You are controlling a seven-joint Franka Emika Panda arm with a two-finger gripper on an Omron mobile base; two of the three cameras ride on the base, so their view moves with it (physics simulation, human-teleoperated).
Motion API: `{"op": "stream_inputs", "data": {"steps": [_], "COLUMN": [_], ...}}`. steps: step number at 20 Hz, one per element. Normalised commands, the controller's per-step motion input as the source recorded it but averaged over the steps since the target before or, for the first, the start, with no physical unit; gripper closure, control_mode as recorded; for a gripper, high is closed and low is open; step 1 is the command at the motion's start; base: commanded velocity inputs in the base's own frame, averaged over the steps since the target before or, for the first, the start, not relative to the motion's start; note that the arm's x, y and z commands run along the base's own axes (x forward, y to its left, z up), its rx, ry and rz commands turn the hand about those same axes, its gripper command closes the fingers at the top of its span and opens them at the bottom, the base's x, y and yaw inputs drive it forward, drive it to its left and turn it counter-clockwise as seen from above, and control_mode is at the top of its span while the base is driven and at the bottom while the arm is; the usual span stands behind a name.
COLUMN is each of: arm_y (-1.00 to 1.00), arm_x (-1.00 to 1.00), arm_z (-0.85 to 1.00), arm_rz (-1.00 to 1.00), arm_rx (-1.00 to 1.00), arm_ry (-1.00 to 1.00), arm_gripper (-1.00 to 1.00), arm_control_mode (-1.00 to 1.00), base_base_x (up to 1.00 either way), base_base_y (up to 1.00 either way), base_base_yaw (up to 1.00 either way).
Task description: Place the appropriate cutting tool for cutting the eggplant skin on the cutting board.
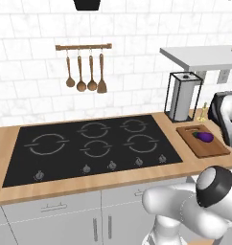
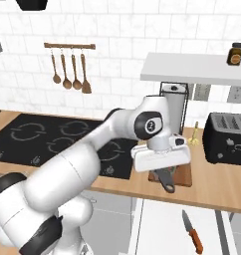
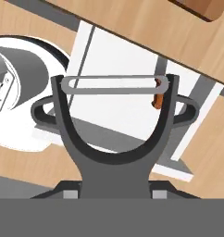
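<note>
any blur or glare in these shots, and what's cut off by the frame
Left base view: soft and low-res, no glare, even light; eggplant readable on the board. Right base view: arm hides most of the board, knife in the open drawer is sharp enough. Hand view: peeler fills the foreground, end effector cropped at the bottom.

Eggplant (image 1: 203,137) on cutting board (image 1: 206,147), at tabletop (image 1: 89,184) right end, right of cooktop (image 1: 89,146). Paper-towel stand (image 1: 183,97) behind board, toaster (image 2: 227,138) to board's right, knife (image 2: 192,233) in open drawer below front edge.
</note>
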Motion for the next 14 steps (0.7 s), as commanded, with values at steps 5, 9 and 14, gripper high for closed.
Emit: {"op": "stream_inputs", "data": {"steps": [5, 9, 14], "arm_y": [-0.05, -0.08, -0.06], "arm_x": [0.9, 0.85, 0.69], "arm_z": [-0.24, -0.37, -0.45], "arm_rz": [0.12, 0.12, 0.11], "arm_rx": [0.03, 0.04, 0.04], "arm_ry": [0.0, 0.0, 0.0], "arm_gripper": [1.0, 1.0, 1.0], "arm_control_mode": [-1.0, -1.0, -1.0], "base_base_x": [0.0, 0.0, 0.0], "base_base_y": [0.0, 0.0, 0.0], "base_base_yaw": [0.0, 0.0, 0.0]}}
